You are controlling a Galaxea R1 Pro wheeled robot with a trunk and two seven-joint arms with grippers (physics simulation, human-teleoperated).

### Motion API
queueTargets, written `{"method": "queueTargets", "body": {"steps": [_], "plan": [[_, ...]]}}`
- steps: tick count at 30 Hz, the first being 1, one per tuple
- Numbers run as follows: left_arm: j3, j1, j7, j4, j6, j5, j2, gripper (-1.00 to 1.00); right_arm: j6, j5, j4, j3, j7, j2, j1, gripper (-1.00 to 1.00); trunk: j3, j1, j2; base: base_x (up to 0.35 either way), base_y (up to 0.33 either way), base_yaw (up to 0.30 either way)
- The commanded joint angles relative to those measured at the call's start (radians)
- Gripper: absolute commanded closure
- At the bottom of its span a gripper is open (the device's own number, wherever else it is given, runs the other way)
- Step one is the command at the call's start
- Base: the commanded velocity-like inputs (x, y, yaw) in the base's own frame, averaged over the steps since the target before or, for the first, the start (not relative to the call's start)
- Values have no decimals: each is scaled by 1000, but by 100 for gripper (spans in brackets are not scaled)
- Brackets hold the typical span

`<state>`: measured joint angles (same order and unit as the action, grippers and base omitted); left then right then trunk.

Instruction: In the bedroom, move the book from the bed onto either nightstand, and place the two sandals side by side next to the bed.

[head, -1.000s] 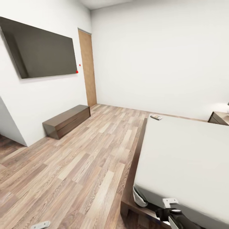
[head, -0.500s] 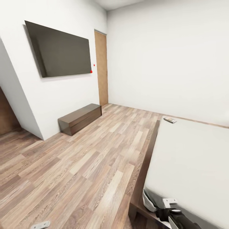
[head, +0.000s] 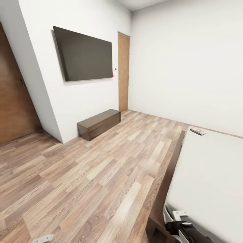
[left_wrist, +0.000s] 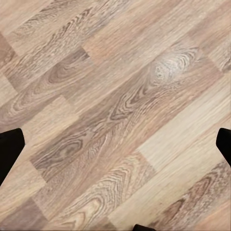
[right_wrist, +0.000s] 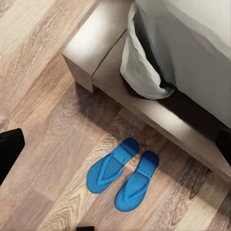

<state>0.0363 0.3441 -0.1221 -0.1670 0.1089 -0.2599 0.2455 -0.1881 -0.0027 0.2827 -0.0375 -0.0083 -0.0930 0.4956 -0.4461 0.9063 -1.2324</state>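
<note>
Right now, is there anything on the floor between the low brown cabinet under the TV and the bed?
No. In the head view, only bare wood-plank floor stretches from the low cabinet to the bed frame; nothing lies on it.

The large low bed with a wooden frame [head: 168, 189] is standing at the right, a small thin book [head: 197, 131] lying on its far corner. Two flat flip-flop sandals [right_wrist: 122, 173] are lying side by side on the wood-plank floor [right_wrist: 43, 120] just beside the frame's corner. A long low wooden cabinet [head: 99, 124] is sitting against the left wall, below the wall-mounted flat screen [head: 84, 55], with a tall wooden door [head: 123, 72] beyond.
</note>
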Motion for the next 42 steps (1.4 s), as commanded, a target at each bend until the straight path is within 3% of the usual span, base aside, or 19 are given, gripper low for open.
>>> {"method": "queueTargets", "body": {"steps": [1,27,42], "plan": [[4,1,-7,2,2,-6,0,-100,-7,0,3,-4,-1,-1,0,-100,-1,0,-1,-56,55,177],[4,1,-7,2,3,-7,0,-100,-7,0,3,-4,-1,-1,0,-100,-1,0,-1,-10,10,37],[4,1,-7,2,3,-7,0,-100,-7,0,3,-4,-1,2,0,-100,-1,0,-1,0,0,241]]}}
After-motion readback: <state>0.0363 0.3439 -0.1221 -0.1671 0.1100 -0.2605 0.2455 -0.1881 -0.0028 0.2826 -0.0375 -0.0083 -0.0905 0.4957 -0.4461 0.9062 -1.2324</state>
